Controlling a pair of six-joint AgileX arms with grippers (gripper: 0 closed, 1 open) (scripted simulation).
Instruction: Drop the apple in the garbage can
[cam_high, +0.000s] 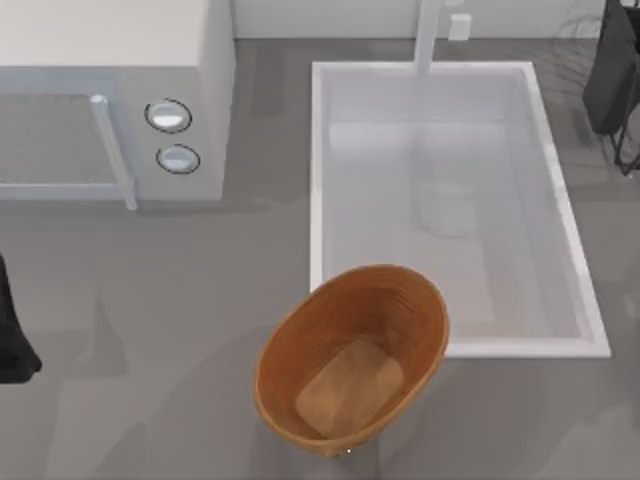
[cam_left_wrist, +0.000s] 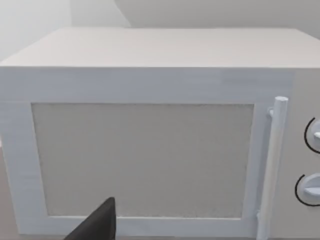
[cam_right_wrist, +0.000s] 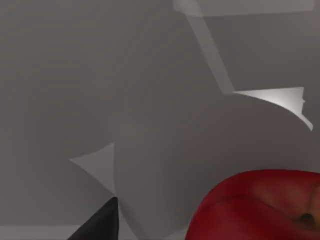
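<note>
One garbage can (cam_high: 351, 372) lies long-axis diagonally beside the sink (cam_high: 455, 348); the apple's (cam_right_wrist: 260, 207) claw grip is perhaps untellable.

No readable text, labels, brands, numbers or signs in any view. The microwave (cam_left_wrist: 150, 150) front is blank, and its two dials (cam_high: 168, 115) carry no legible markings. The sink (cam_high: 330, 80) rim and the garbage can (cam_high: 300, 345) walls are unmarked. The apple (cam_right_wrist: 260, 210) has no sticker.
</note>
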